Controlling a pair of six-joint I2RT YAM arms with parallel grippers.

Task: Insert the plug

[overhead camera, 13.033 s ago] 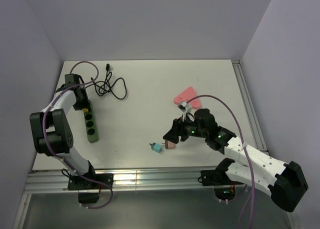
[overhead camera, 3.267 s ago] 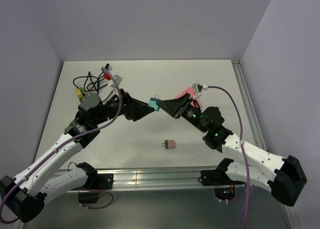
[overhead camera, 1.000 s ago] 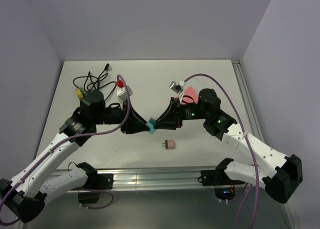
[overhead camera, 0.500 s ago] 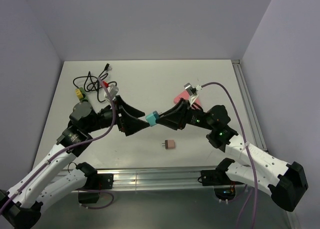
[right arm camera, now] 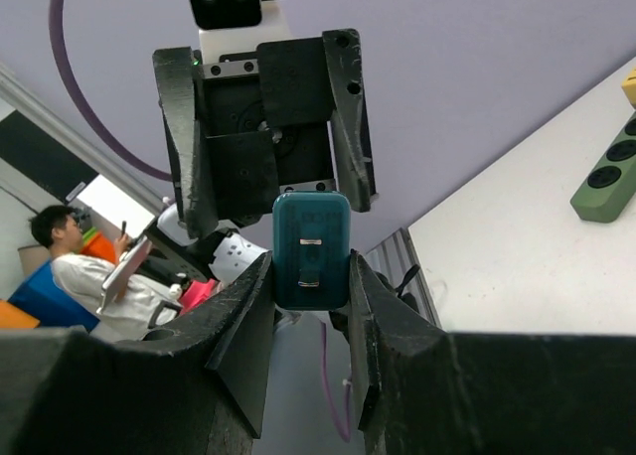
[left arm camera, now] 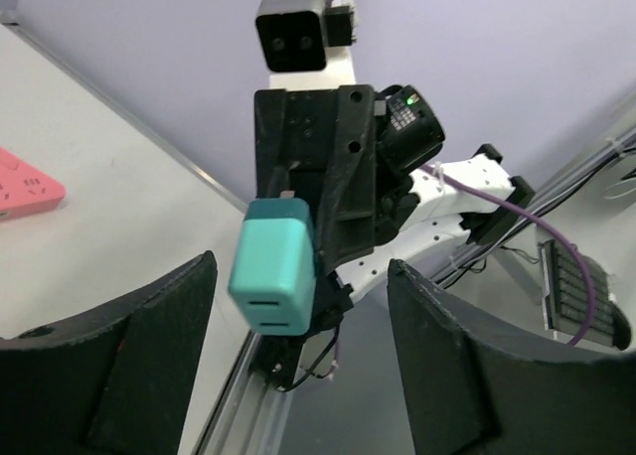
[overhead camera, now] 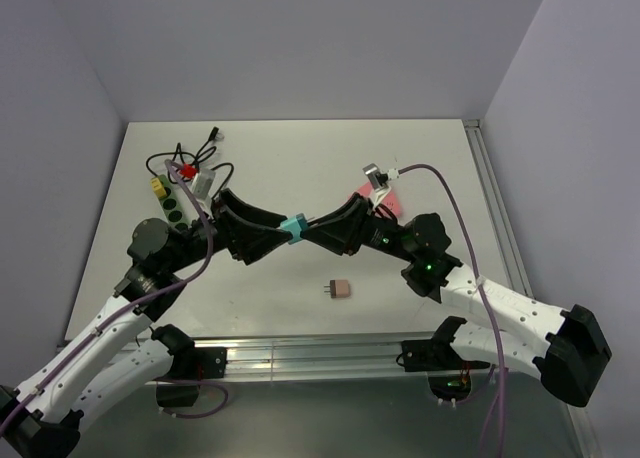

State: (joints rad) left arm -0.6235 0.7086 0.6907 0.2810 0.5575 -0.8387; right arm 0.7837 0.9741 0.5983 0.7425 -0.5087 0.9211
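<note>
Right gripper [right arm camera: 310,281] is clenched on the teal plug [right arm camera: 310,246], pads on its two flat sides, holding it in mid-air over the middle of the table [overhead camera: 430,158] where both arms meet. Left gripper [left arm camera: 300,276] is released, jaws spread wide, its fingers [left arm camera: 129,366] on either side of the plug and apart from it, no contact.

Handling, as a judgement: the plug is a small hard plastic block, light, stiff, not fragile. Its smooth sides could slip or twist under a weak pinch. Two metal blades show on the face turned to the right wrist camera, so take it by the flat sides of the body, off the blades and squarely, or it may go into a socket crooked.

Counts, with places read in the top view from the teal plug:
- plugs: three. The teal one is held; a pink plug [overhead camera: 341,289] lies loose on the table at 5 o'clock; a yellow one sits in the green power strip
- strips: two. The green power strip [right arm camera: 604,189] is at 9 o'clock, partly hidden by the left arm, and the pink power strip [left arm camera: 25,187] is at 3 o'clock, partly hidden by the right arm
- black cable [overhead camera: 165,163]: one, at 10 o'clock
- arms: two
</note>
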